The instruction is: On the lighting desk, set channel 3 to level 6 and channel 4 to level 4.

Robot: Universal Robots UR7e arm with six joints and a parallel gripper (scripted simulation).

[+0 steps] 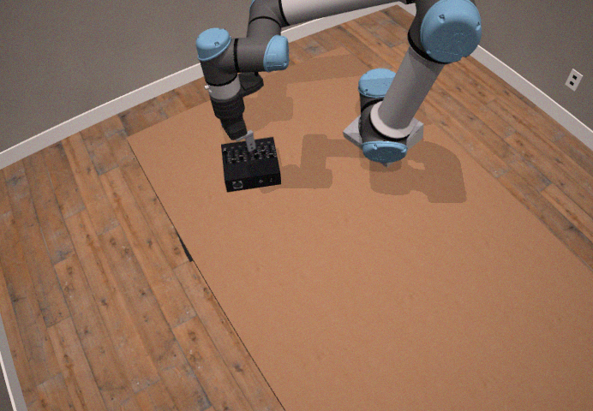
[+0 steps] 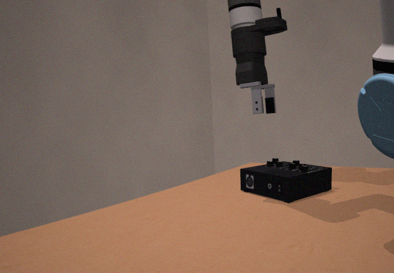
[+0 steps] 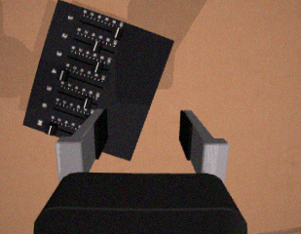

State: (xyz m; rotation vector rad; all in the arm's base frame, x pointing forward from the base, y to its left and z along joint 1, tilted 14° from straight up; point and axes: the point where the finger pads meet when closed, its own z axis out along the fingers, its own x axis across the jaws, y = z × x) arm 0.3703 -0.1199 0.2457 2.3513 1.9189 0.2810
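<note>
The lighting desk (image 1: pixel 250 164) (image 2: pixel 286 180) (image 3: pixel 101 78) is a small black box standing upright on the brown table (image 1: pixel 356 271) (image 2: pixel 139 231). Several fader rows with pale scale marks run across its top in the wrist view. Their levels are too small to read. My gripper (image 1: pixel 247 139) (image 2: pixel 263 111) (image 3: pixel 143 124) is open and empty. It hangs well above the desk, roughly over it. In the wrist view the desk lies up and to the left of the fingers, with the left finger overlapping its near corner.
The arm's base (image 1: pixel 382 135) stands on the table to the right of the desk. A blue joint cap (image 2: pixel 388 115) fills the right edge of the exterior view. Wooden floor (image 1: pixel 64 271) surrounds the table.
</note>
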